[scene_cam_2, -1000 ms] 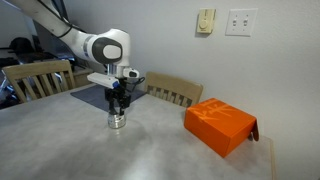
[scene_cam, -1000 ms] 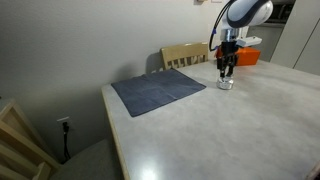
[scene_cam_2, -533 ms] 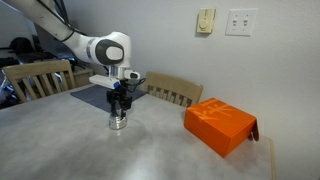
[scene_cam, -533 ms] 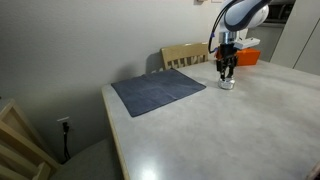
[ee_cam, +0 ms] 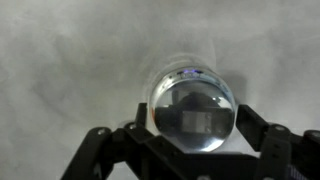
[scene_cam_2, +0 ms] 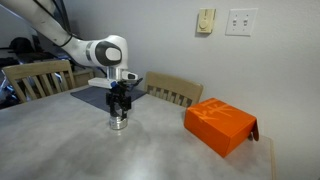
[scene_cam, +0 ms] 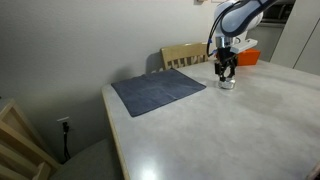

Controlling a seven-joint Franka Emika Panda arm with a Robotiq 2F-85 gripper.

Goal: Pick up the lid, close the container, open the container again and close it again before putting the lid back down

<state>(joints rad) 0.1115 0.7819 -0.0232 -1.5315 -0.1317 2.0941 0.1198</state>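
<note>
— What lies around your fingers (ee_cam: 255,125), apart from the job?
— A pale grey worktop (scene_cam: 200,130) under them. A dark grey cloth (scene_cam: 158,92) lies flat near them, and an orange box (scene_cam_2: 220,125) sits well apart on another side.
— And past the edge?
— A wooden chair (scene_cam_2: 170,92) close behind my fingers, a second chair (scene_cam_2: 35,78) beyond the cloth, and a wall switch (scene_cam_2: 205,20) beside another wall plate (scene_cam_2: 240,20).

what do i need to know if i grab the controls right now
The claw looks open, with fingers on either side of the jar top, gripping nothing.
The small squat silvery round jar stands upright on the grey table, directly under the claw.
The thin pale round lid appears seated on the jar in the wrist view.
Done: the jar is closed; which of the two closings this is cannot be told.
Left: if it is the first, lift the lid and close again; then set the lid down on the table.
</note>
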